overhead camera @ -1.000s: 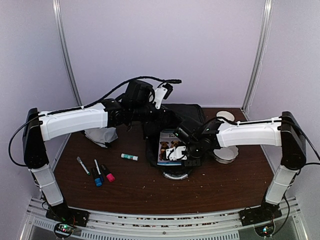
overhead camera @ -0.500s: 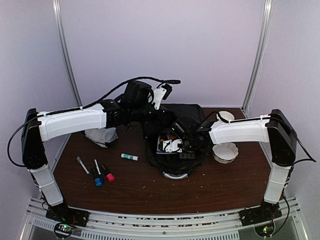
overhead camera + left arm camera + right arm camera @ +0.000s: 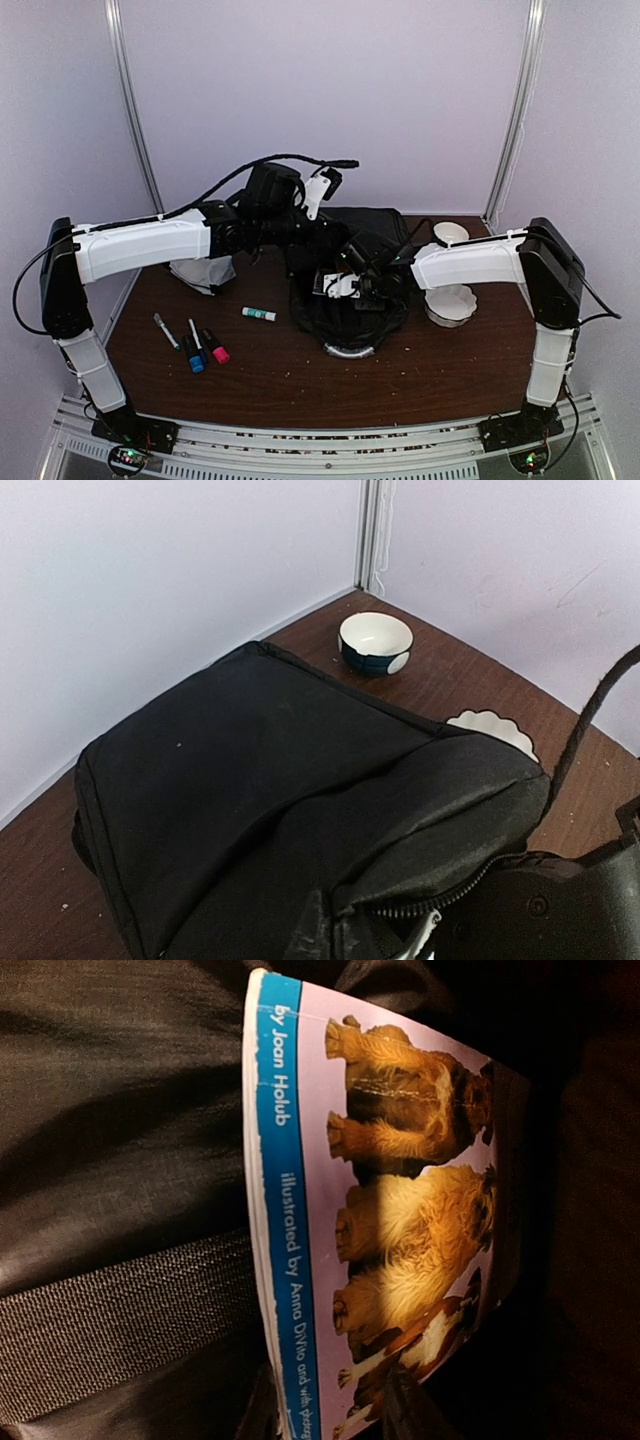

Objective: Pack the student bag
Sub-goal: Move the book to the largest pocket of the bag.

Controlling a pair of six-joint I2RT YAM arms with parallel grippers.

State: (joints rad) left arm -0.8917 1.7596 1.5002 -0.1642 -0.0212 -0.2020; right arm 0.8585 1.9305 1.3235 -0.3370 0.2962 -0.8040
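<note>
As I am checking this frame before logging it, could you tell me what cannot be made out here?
Left gripper: fingers hidden under its wrist from above, cut off below the left wrist view.
Right gripper: fingers lost against the dark bag in its wrist view; grip on the book unclear.
Book: title lost in shadow in the right wrist view, too small from above.
Bag's inside: too dark everywhere.

One student bag [image 3: 345,322] (the only large thing on the table [image 3: 300,378]). One book [image 3: 400,1210], dogs on its cover. Four markers: two white markers [image 3: 164,330], one blue-capped marker [image 3: 196,354], one pink-capped marker [image 3: 216,349]. One glue stick [image 3: 258,314]. Two dishes: one small round bowl [image 3: 375,640], one scalloped dish [image 3: 450,303]. One grey cloth [image 3: 203,272]. Two robot arms: left arm [image 3: 140,248], right arm [image 3: 480,262].
</note>
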